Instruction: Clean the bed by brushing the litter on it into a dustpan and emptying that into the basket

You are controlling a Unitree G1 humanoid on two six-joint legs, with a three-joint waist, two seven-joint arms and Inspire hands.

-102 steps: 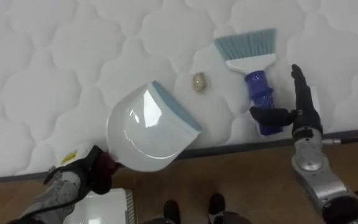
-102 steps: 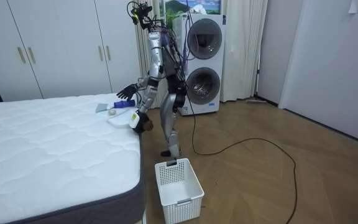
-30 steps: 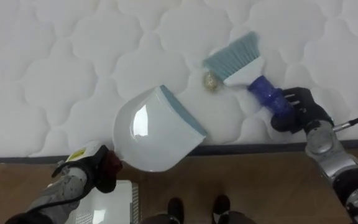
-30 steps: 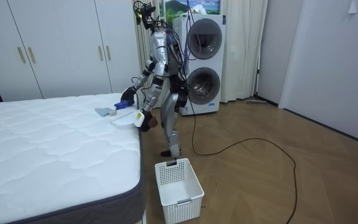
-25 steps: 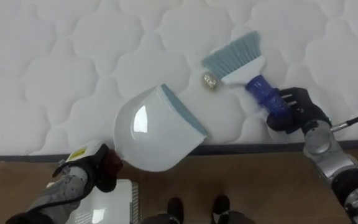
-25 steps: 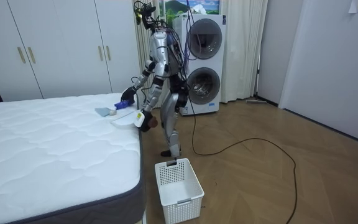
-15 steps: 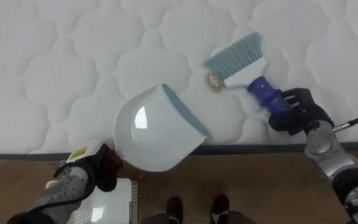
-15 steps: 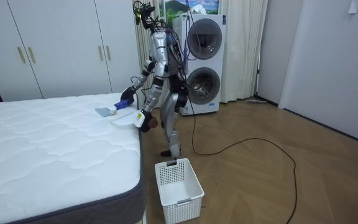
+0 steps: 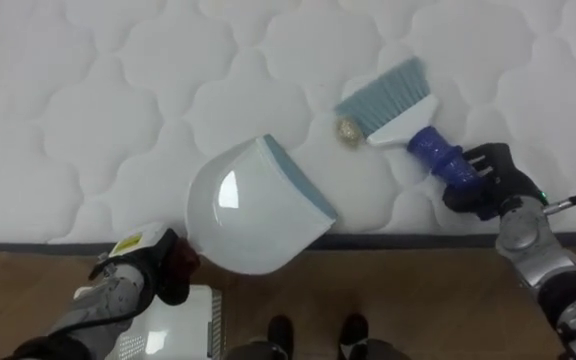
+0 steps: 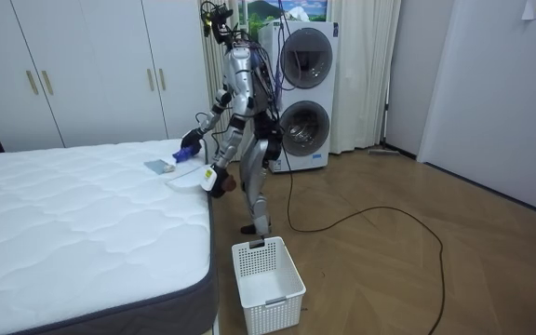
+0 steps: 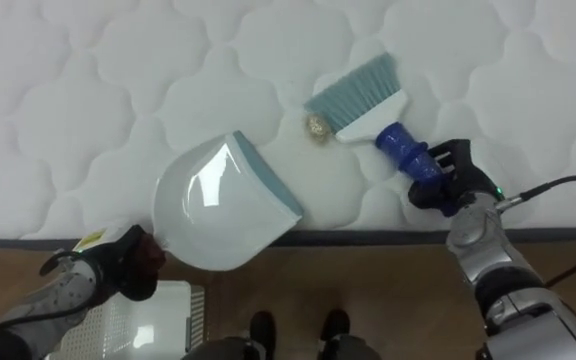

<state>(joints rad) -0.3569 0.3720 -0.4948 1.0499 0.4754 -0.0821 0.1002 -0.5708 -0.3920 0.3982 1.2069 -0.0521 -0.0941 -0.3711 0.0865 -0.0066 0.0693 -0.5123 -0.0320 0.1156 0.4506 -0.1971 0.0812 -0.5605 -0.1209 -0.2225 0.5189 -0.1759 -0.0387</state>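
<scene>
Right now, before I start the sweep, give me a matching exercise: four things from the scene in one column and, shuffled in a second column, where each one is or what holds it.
Things:
1. brush
2. dustpan
3. scrap
4. basket

Places:
A. on the floor beside the mattress
B. lying on the mattress, next to the brush
C. handle gripped in the right robot hand
D. held at the mattress edge by the left robot hand

Pairs: 1-C, 2-D, 3-B, 4-A
</scene>
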